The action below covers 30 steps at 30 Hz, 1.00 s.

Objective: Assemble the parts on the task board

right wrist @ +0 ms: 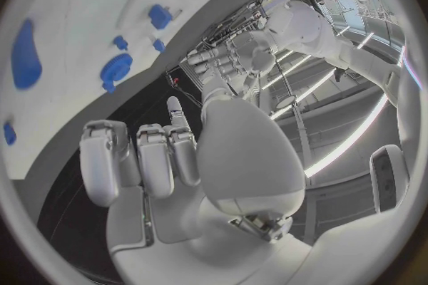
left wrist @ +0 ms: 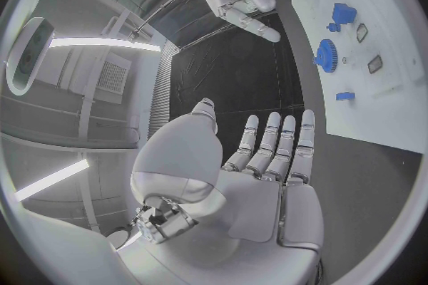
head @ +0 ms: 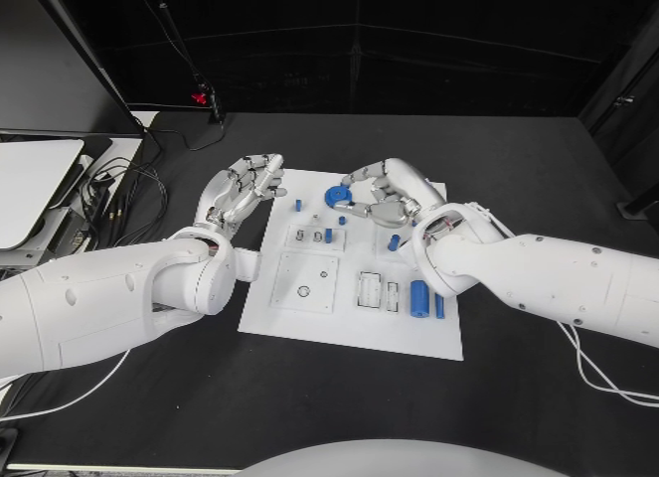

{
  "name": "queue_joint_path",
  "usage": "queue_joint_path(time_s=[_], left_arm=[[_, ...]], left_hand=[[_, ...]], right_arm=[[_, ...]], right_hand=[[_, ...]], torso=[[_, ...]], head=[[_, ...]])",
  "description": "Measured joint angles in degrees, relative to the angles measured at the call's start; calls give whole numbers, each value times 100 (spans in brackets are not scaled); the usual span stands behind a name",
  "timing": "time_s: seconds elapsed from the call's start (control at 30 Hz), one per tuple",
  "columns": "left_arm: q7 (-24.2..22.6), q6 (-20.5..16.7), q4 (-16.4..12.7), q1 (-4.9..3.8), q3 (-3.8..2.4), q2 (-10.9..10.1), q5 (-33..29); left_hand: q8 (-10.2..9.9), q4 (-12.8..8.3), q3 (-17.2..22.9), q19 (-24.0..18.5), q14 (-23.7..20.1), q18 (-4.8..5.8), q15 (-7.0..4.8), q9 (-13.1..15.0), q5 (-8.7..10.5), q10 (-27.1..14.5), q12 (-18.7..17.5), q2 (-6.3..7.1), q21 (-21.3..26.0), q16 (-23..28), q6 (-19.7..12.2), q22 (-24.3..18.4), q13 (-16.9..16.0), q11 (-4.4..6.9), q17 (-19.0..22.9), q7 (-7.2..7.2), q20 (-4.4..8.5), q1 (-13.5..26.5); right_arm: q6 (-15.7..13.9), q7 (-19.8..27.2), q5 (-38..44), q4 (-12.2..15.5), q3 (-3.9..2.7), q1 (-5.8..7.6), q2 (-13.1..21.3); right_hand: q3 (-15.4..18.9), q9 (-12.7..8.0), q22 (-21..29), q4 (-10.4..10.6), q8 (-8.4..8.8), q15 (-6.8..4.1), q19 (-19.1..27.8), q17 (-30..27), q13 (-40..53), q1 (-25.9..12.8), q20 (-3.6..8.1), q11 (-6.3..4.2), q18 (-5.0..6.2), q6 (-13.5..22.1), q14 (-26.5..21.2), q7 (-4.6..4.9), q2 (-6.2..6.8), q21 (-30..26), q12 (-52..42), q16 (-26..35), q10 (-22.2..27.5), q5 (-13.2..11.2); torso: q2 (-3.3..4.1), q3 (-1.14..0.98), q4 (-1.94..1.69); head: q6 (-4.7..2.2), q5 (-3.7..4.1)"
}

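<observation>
The white task board (head: 352, 318) lies in the middle of the black table. A blue gear (head: 336, 196) sits near its far edge, also seen in the left wrist view (left wrist: 327, 55) and the right wrist view (right wrist: 116, 68). Small blue pegs (head: 328, 236) stand around it, and a blue cylinder (head: 418, 296) lies toward the near right. My right hand (head: 385, 195) hovers over the far part of the board just right of the gear, fingers curled in with nothing in them. My left hand (head: 244, 189) is off the board's far left corner, fingers straight and apart, holding nothing.
Recessed slots and a round hole (head: 305, 292) mark the board's near half. A white device (head: 21, 189) and cables (head: 121, 194) lie at the table's left edge. Bare black table stretches in front of the board and to its right.
</observation>
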<state>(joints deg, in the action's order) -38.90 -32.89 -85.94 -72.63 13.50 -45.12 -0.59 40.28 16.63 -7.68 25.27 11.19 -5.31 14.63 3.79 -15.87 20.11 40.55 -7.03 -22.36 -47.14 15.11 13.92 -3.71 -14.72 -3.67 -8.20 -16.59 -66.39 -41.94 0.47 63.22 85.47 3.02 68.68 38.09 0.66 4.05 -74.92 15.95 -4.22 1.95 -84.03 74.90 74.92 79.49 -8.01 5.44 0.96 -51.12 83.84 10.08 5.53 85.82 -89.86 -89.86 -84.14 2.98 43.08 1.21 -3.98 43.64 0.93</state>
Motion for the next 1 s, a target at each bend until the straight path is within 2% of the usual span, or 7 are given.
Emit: queue_joint_path(time_s=[0.2,0.43,0.5,0.67,0.73,0.83,1.0], left_arm=[[0,-6,12,-66,2,-29,198],[40,0,162,-333,9,-126,1181],[134,24,232,-457,9,-139,1580],[522,178,380,-668,6,-164,2462],[711,273,438,-749,12,-165,2765],[1067,478,523,-897,12,-122,3251],[1712,895,657,-1156,11,22,4039]], left_hand=[[1,10,-262,609,959,-238,-197,4,0,662,283,-13,-467,-234,-265,173,-64,130,-56,27,27,13],[330,7,-614,2054,3434,-447,-918,22,59,2764,1246,-11,-1597,-981,-719,675,-759,721,-742,68,418,133],[404,1,-692,2366,4013,-448,-1143,17,59,3521,2058,-11,-2228,-1645,-519,1067,-1727,880,-1338,54,635,133],[324,1,-802,2844,6074,-385,-1239,4,59,5936,4364,-32,-3920,-3545,-232,2682,-6542,911,-5381,29,800,30],[281,1,-866,3507,6874,-172,-1175,4,59,6309,4811,-39,-4805,-3977,-35,3908,-7014,854,-6718,20,800,23],[128,-24,-968,4643,7257,115,-1056,-6,117,6392,4926,-64,-5915,-4261,391,5652,-7123,740,-7109,-5,684,48],[13,-3,-1069,5828,7286,471,-1028,24,162,6384,4926,-96,-6692,-4281,1049,6101,-7124,692,-7128,-61,574,83]], right_arm=[[-36,947,-1278,430,-11,213,673],[525,1746,-2801,751,2,259,1349],[748,1900,-3202,817,6,261,1520],[1116,2146,-3912,911,10,264,1721],[1217,2217,-4115,923,11,265,1766],[1344,2308,-4408,920,12,266,1829],[1470,2388,-4735,914,15,266,1882]], right_hand=[[182,-16,0,3,24,-28,905,0,0,-96,11,-72,342,243,21,-90,-314,-1069,0,35,15,204],[673,-13,1000,34,24,-107,3155,-843,0,-567,76,-176,888,455,-1394,-143,-806,-3774,1216,2179,964,464],[844,-13,1165,50,24,-80,3323,-1370,-67,-771,45,-143,887,548,-1862,-155,-985,-4120,1729,2669,1570,515],[1147,-13,1342,54,-11,73,3784,-2288,-1001,-1289,-51,-39,886,881,-3105,-119,-1263,-4645,2871,3414,3285,665],[1257,-13,1403,60,-64,129,3974,-2429,-1347,-1457,-101,5,886,966,-3357,-148,-1374,-4794,3218,3462,3869,665],[1412,-5,1499,60,-156,226,4168,-2636,-1661,-1620,-195,107,886,1067,-3669,-173,-1464,-4961,3466,3516,4270,665],[1553,-5,1583,79,-259,295,4228,-2847,-1871,-1685,-255,152,886,1123,-3799,-176,-1524,-5054,3458,3516,4372,665]], torso=[[-3,1,4],[-8,-16,36],[-11,-21,39],[-20,-35,73],[-25,-39,98],[-36,-48,142],[-47,-59,193]], head=[[14,-1],[45,-25],[47,-10],[54,16],[57,16],[63,4],[61,-17]])
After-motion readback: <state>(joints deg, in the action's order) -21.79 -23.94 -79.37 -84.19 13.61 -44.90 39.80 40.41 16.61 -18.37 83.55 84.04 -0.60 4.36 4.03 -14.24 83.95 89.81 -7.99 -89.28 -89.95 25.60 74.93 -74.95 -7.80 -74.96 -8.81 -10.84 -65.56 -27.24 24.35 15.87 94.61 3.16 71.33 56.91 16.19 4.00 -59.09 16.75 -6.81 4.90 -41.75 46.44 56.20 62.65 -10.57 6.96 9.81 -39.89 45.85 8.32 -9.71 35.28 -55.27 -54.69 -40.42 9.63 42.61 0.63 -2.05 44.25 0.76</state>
